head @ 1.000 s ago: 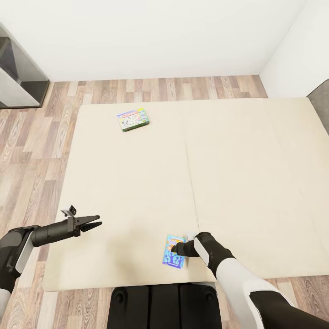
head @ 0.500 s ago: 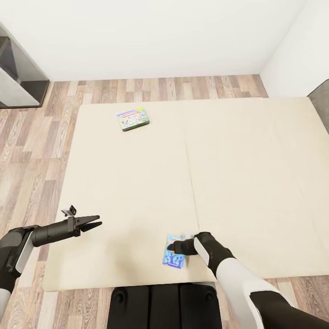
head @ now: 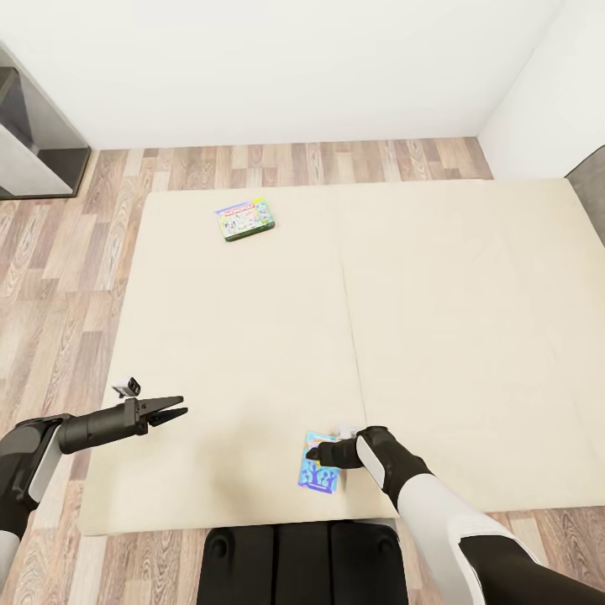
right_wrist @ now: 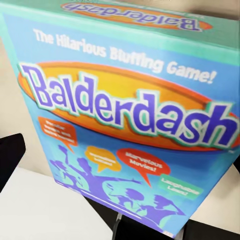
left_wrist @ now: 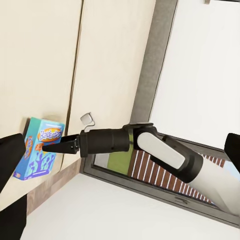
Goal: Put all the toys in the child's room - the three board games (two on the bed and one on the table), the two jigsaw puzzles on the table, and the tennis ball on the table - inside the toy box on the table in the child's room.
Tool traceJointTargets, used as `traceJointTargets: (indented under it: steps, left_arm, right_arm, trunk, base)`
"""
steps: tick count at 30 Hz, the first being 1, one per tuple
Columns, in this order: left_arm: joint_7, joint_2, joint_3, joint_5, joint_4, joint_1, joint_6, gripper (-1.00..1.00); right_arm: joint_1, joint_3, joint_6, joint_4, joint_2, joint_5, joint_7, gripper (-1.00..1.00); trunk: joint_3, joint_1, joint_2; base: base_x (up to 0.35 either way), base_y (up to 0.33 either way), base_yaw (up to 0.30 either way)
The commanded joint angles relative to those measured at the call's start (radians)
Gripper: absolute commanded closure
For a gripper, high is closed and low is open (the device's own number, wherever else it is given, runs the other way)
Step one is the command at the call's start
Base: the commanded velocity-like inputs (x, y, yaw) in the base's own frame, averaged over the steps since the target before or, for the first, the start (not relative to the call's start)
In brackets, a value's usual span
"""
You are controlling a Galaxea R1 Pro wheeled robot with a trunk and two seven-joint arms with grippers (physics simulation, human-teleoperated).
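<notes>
On the cream bed [head: 437, 336] lie two board games. The green-bordered one [head: 244, 218] rests flat near the far left corner. The blue "Balderdash" one [head: 318, 472] [left_wrist: 41, 149] [right_wrist: 130, 125] lies near the front edge beside the mattress seam. My right gripper [head: 314, 455] [left_wrist: 46, 148] is low over the blue box's upper end, and its fingers [right_wrist: 10, 157] stand wide apart at the sides of the box, open. My left gripper [head: 175, 409] hovers open above the bed's front left part, with nothing between its fingers.
Wood-plank floor [head: 59, 252] surrounds the bed on the left and far side. A dark grey cabinet [head: 34, 134] stands at the far left against the white wall. The grey headboard [head: 591, 186] is at the right edge. My black base [head: 302, 563] touches the bed's front edge.
My right gripper has slid a little to the left over the blue box, which has shifted very slightly. The left arm has stayed still.
</notes>
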Motion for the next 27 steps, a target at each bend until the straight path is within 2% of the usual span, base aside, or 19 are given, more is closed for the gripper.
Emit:
traceJointTargets:
  steps: [1,12,27]
  left_arm:
    - [-0.003,0.000,0.000,0.001,0.000,0.000,0.011,-1.00]
    - [-0.003,0.000,0.000,0.001,0.000,0.000,0.011,-1.00]
    - [-0.003,-0.001,0.000,0.001,0.000,0.000,0.011,-1.00]
  right_arm:
    - [0.000,-0.001,0.006,-0.001,0.000,-0.008,-0.002,-1.00]
    - [0.000,-0.001,0.006,-0.001,0.000,-0.008,0.000,-1.00]
    - [0.000,-0.001,0.006,-0.001,0.000,-0.008,0.037,-1.00]
  trunk:
    - [-0.001,0.001,-0.002]
    - [-0.001,0.001,-0.002]
    - [-0.001,0.001,-0.002]
  base:
    - [0.000,0.000,0.000]
    - [0.000,0.016,0.000]
    - [0.000,0.010,0.000]
